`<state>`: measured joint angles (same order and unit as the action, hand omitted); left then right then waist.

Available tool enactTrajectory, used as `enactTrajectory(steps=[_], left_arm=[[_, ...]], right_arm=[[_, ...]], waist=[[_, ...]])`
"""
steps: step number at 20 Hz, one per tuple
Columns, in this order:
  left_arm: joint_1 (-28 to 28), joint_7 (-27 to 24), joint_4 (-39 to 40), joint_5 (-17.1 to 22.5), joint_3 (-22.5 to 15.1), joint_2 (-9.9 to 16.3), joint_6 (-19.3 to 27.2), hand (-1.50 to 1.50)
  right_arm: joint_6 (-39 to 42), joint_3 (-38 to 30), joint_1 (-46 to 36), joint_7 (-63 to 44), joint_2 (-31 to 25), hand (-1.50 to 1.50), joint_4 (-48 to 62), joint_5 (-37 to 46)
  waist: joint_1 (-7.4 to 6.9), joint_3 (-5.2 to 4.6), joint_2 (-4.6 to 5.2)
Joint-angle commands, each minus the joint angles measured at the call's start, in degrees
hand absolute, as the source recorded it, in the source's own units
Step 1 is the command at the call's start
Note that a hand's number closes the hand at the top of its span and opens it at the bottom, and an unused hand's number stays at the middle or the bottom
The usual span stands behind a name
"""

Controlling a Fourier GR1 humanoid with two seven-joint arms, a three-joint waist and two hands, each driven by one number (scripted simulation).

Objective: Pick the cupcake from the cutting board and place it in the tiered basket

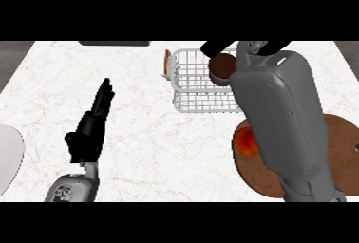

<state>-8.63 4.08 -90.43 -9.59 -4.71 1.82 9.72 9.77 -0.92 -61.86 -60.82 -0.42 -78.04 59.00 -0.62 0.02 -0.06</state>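
Head view: right hand [247, 47] is up at the top of frame, over the right side of the white wire tiered basket [193, 85]. Black fingers are spread open beyond the cupcake [222, 66]; its brown top and part of its paler side show, just under the hand at the basket's right edge. Can't tell if it touches the wire or is clear of it. The grey right forearm runs from bottom right up across the round brown cutting board [256, 175] and hides much of it.

An orange-red round item [246, 142] lies on the board's left part, half hidden by the forearm; can't tell what it is.

Small brown-orange item [167, 61] stands at the basket's left outer edge, seen edge-on.

Left hand [95, 123] rests at left centre over the white marble desk [140, 156], fingers straight and pointing up-frame, holding nothing, well apart from the basket.

A pale rounded thing [8, 156] is cut off by the left edge. A dark flat thing [114, 43] lies at the desk's far edge.
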Motion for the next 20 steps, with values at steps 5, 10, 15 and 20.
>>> enactTrajectory(steps=[5,10,15,20], left_arm=[[-0.32,-1.29,2.63,-0.02,1.28,-0.02,0.64,0.00],[2.41,-1.48,-0.02,0.64,1.88,0.39,0.73,0.00],[2.92,0.03,-1.19,0.23,2.20,0.37,1.58,0.00],[3.60,-1.24,-0.58,0.45,2.47,1.60,0.24,0.00]], right_arm=[[-9.59,-4.72,4.31,-9.92,0.38,-1.50,-12.11,5.61],[-6.31,-12.84,13.38,-9.32,-0.30,-1.50,-26.61,2.99],[-0.06,-18.82,28.16,-4.39,0.14,-1.50,-46.69,-6.45],[7.68,-21.66,43.26,-3.74,0.41,-1.50,-64.65,-18.79]], waist=[[1.74,-0.03,-0.28],[2.69,0.06,-0.80],[4.74,0.24,-1.27],[4.09,0.12,-0.91]])
